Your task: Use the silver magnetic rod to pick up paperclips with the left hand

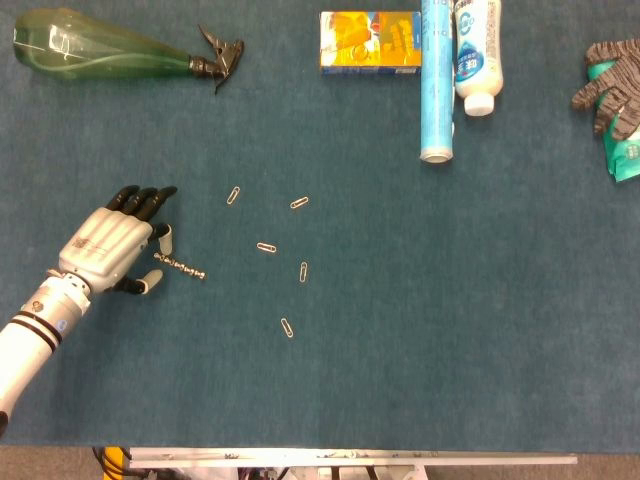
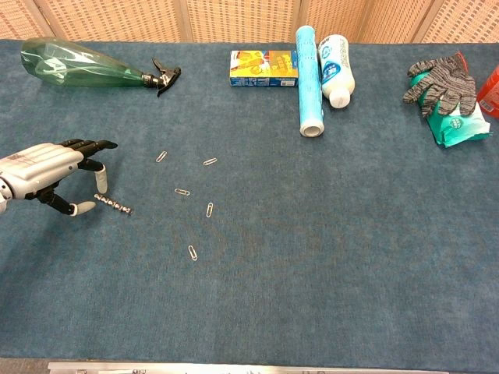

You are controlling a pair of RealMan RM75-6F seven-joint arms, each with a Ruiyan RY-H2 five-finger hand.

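The left robot hand (image 1: 108, 245) sits at the 9 o'clock side of the surface (image 1: 420, 330), palm down, fingers apart and holding nothing. Two pale fingertips (image 2: 100, 184) straddle the near end of the rod (image 1: 180, 266); contact cannot be confirmed. The rod lies flat on the surface, running from the fingertips toward 4 o'clock. Five paperclips lie loose at 3 o'clock of the rod: one (image 1: 233, 195) nearest the hand at upper left, one (image 1: 299, 202) beside it, one (image 1: 266, 247) central, one (image 1: 303, 271) below right, one (image 1: 287, 327) lowest. None touches the rod. Along the 12 o'clock edge lie a spray bottle (image 1: 110, 52), a box (image 1: 370, 41), a tube (image 1: 437, 80) and a white bottle (image 1: 475, 55). A glove (image 2: 440, 79) rests at 2 o'clock. The right robot hand appears in neither view.
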